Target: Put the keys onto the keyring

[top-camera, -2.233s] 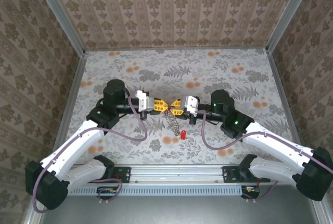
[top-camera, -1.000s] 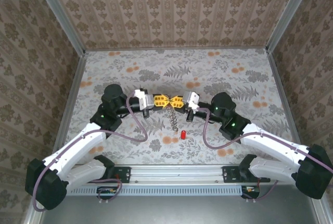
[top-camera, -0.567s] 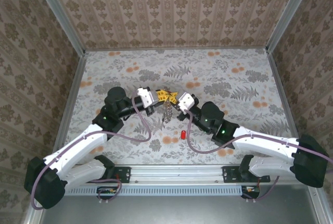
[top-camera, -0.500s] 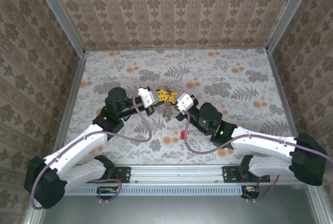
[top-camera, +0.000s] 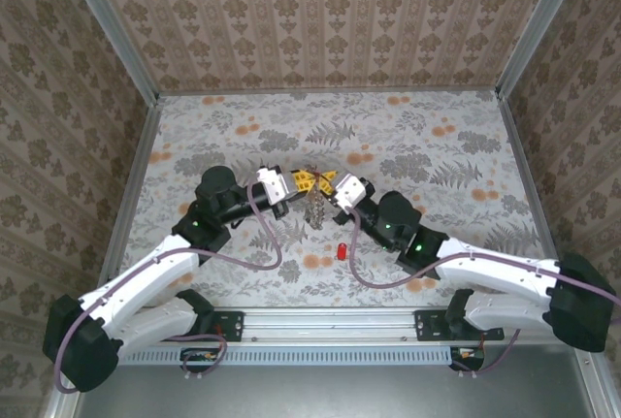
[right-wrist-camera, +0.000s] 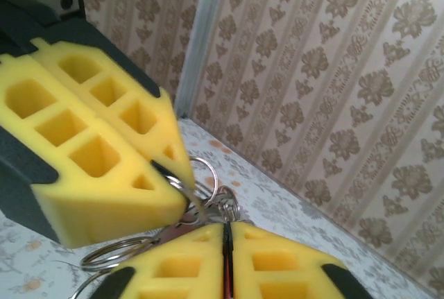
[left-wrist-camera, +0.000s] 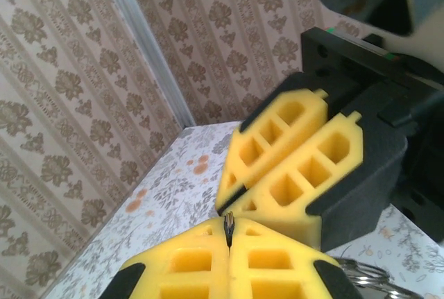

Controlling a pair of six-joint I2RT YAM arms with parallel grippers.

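Item: the keyring (right-wrist-camera: 215,198), held clear of the table (top-camera: 437,146) above its middle. Your left hand (right-wrist-camera: 170,174) has its pads clamped on the ring's rim, probably to steady the coil. Your right hand (right-wrist-camera: 226,236) sits tip to tip with it, pads not quite shut, on what you cannot tell. The ring's bunch of loops hangs below the grip, long axis near vertical, trailing toward the near edge in the top view. One red key (top-camera: 342,252) lies loose on the table closer to the near edge, not yet threaded, its heading too small to read.

Yellow hand pads (left-wrist-camera: 277,167), silvery keyring (right-wrist-camera: 219,205), red key (top-camera: 342,252), floral table (top-camera: 437,146), damask walls (top-camera: 320,20).
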